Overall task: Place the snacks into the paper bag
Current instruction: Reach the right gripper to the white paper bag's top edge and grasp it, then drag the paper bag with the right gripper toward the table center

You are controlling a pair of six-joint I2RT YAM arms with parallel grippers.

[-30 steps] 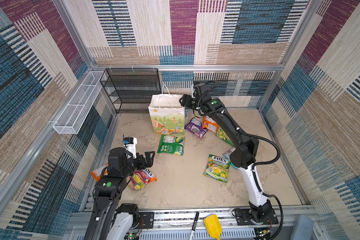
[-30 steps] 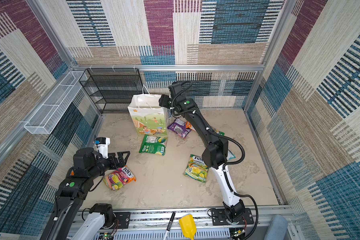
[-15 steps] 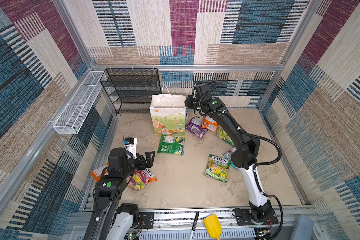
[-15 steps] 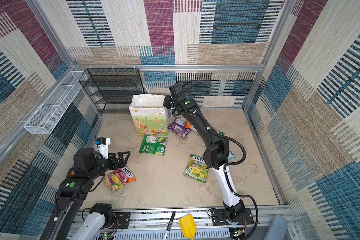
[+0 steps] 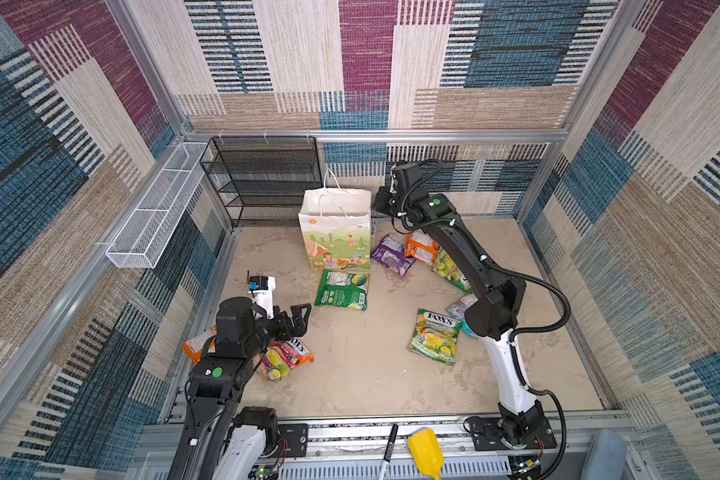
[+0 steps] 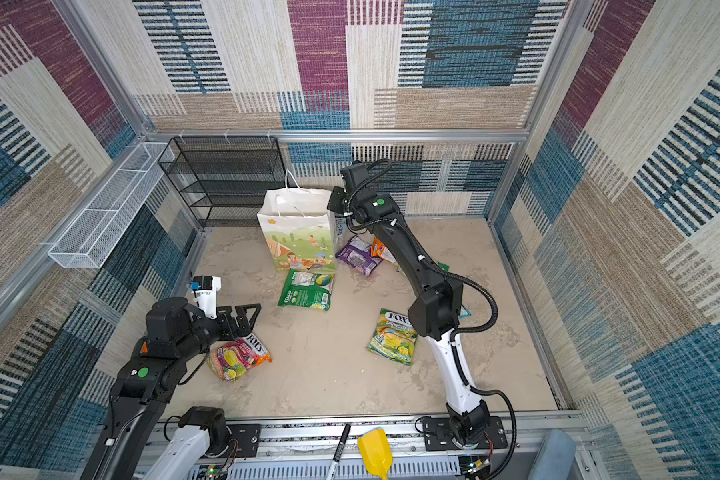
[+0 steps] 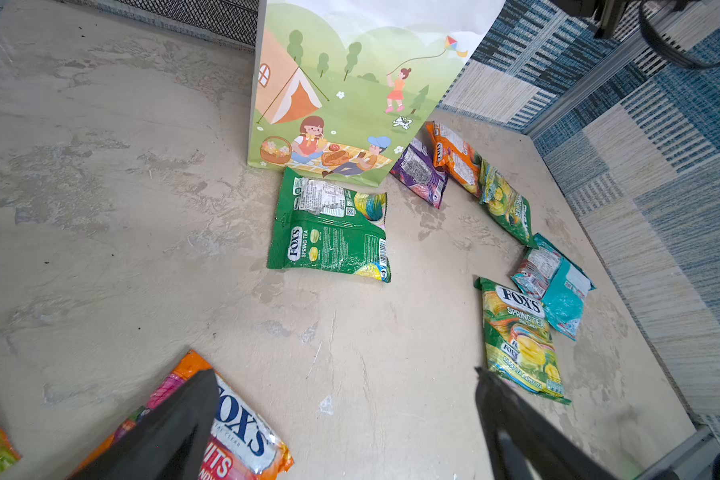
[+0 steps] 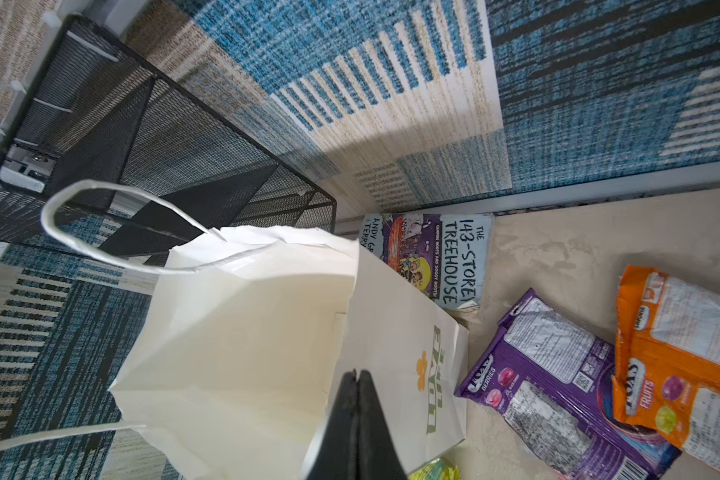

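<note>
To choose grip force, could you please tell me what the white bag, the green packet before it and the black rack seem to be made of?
White bag: matte paper, judging by creased rim and folds.
Green packet: glossy plastic film, likely; it shows glare and wrinkles.
Black rack: probably painted metal mesh, see-through with thin frame.

The left arm (image 5: 225, 374) and right arm (image 5: 491, 307) had black shells over white lower links, each marked with a green dot. The left gripper (image 5: 303, 319) had black truss-shaped fingers beside a white wrist camera (image 5: 263, 291) with a blue tag. A black ribbed cable (image 5: 567, 309) looped off the right arm.
</note>
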